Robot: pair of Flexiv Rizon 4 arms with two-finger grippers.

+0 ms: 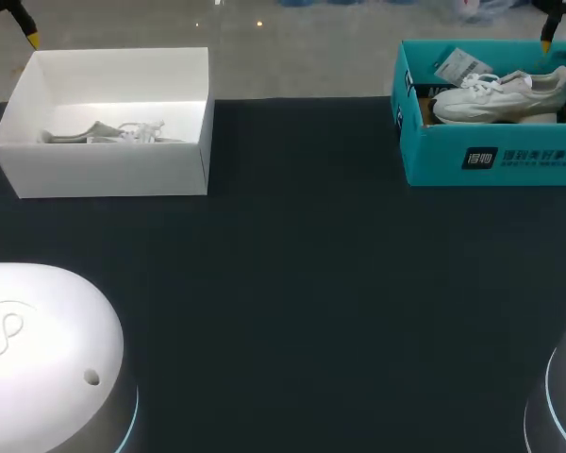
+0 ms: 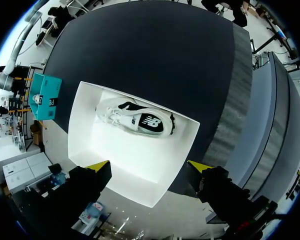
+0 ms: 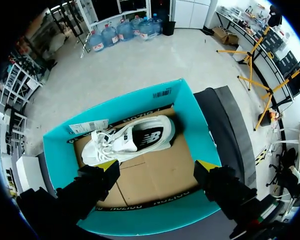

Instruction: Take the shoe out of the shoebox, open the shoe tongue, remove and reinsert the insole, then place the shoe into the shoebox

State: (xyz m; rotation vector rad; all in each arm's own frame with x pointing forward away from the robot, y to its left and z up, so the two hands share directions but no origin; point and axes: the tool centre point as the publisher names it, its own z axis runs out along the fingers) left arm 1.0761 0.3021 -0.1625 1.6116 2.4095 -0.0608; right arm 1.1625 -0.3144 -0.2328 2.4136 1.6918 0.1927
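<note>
Left gripper (image 2: 149, 167) hangs over the white shoebox (image 1: 104, 175) upper left, right gripper (image 3: 157, 167) over the teal shoebox (image 1: 491, 162) upper right. Both sets of fingers are apart and empty. Each box holds a shoe (image 1: 500, 94). I reckon a sloppy grab snags laces or drags a box.

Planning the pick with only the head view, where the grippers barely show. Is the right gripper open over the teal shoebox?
Observer: Yes, the right gripper is open, above the teal shoebox, touching nothing.
Operator: And the left?
Observer: The left gripper is open too, above the white box.
Operator: What lies under the teal box's shoe?
Observer: The shoe rests on a brown cardboard liner, by the wall ahead of the gripper.
</note>
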